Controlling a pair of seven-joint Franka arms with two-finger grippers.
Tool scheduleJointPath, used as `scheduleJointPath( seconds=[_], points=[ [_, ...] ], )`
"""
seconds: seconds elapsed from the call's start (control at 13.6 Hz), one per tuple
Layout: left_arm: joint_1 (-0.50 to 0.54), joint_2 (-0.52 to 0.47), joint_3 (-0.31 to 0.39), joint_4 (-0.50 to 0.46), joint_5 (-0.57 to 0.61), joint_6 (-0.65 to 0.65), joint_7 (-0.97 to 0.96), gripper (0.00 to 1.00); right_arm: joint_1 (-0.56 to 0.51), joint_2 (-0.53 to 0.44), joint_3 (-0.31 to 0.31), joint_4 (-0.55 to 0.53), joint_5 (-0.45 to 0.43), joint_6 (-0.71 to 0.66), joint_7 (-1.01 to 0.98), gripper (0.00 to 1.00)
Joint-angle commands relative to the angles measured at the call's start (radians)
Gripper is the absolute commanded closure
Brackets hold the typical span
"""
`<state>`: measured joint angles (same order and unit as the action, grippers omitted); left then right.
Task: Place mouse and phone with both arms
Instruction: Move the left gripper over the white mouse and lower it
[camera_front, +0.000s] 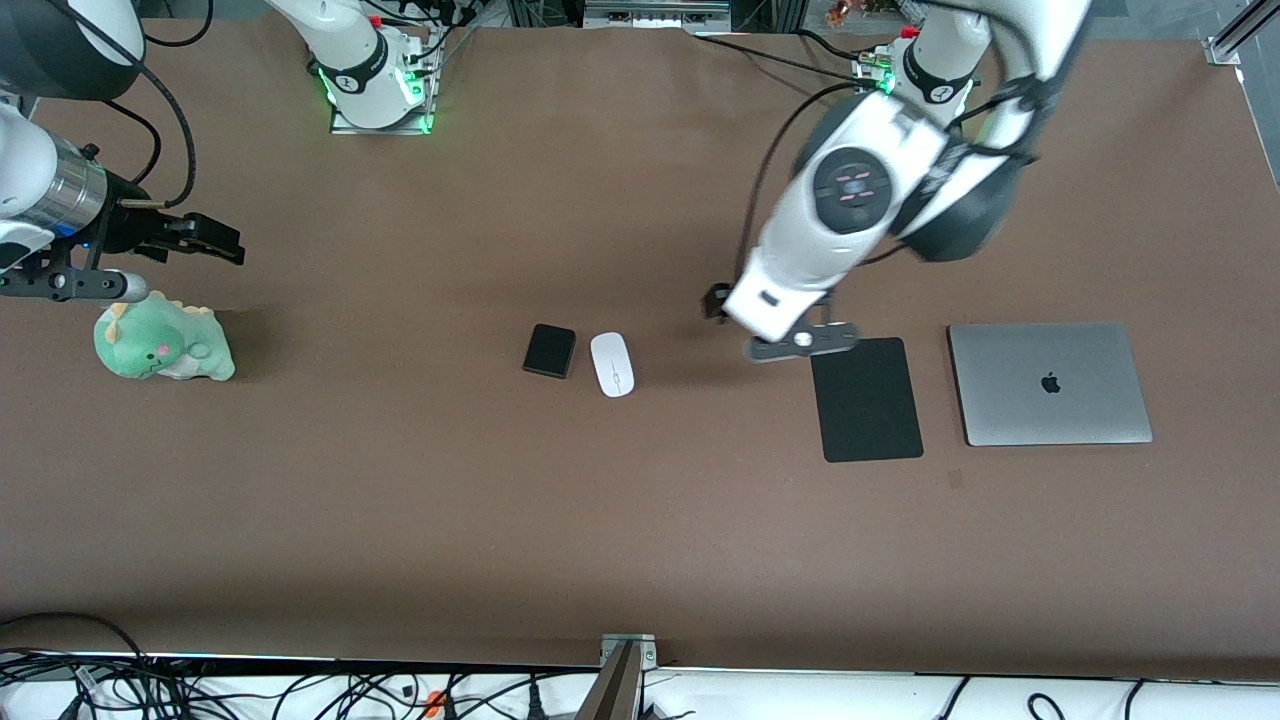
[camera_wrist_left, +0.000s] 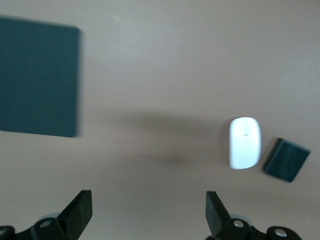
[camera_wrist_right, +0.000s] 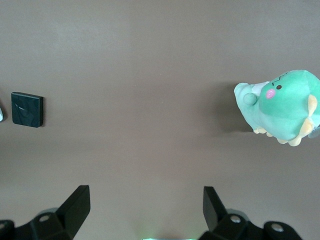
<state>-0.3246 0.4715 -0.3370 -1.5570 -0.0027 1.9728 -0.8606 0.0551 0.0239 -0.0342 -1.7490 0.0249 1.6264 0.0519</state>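
The white mouse (camera_front: 612, 364) lies on the brown table near its middle. The black phone (camera_front: 550, 350) lies right beside it, toward the right arm's end. My left gripper (camera_front: 725, 305) hangs over bare table between the mouse and the black mouse pad (camera_front: 866, 399). In the left wrist view it (camera_wrist_left: 149, 205) is open and empty, with the mouse (camera_wrist_left: 244, 142) and the phone (camera_wrist_left: 286, 159) off to one side. My right gripper (camera_front: 205, 240) is over the table at the right arm's end. In the right wrist view it (camera_wrist_right: 145, 200) is open and empty, and the phone (camera_wrist_right: 27, 109) shows at the edge.
A green plush dinosaur (camera_front: 163, 341) sits on the table by the right gripper and shows in the right wrist view (camera_wrist_right: 282, 106). A closed silver laptop (camera_front: 1048, 383) lies beside the mouse pad at the left arm's end. The mouse pad also shows in the left wrist view (camera_wrist_left: 37, 77).
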Motion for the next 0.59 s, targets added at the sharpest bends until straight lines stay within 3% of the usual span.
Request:
scheduleJointPath(
  seconds=[0.0,0.15,0.29,0.52],
  points=[
    [-0.086,0.131,0.016,0.032,0.017,0.134,-0.144,0.0,-0.003,-0.002,0.0,0.005,-0.016,-0.014,0.006,0.0],
    [-0.111,0.189,0.016,0.035,0.017,0.225,-0.198,0.0,-0.003,-0.001,0.0,0.003,-0.016,-0.017,0.006,0.0],
    [-0.152,0.257,0.022,0.101,0.018,0.242,-0.213,0.0,-0.003,0.001,0.0,0.002,-0.016,-0.017,0.006,0.0],
    [-0.284,0.343,0.122,0.199,0.018,0.244,-0.3,0.0,-0.003,0.001,0.0,0.002,-0.016,-0.019,0.006,0.0]
  ],
)
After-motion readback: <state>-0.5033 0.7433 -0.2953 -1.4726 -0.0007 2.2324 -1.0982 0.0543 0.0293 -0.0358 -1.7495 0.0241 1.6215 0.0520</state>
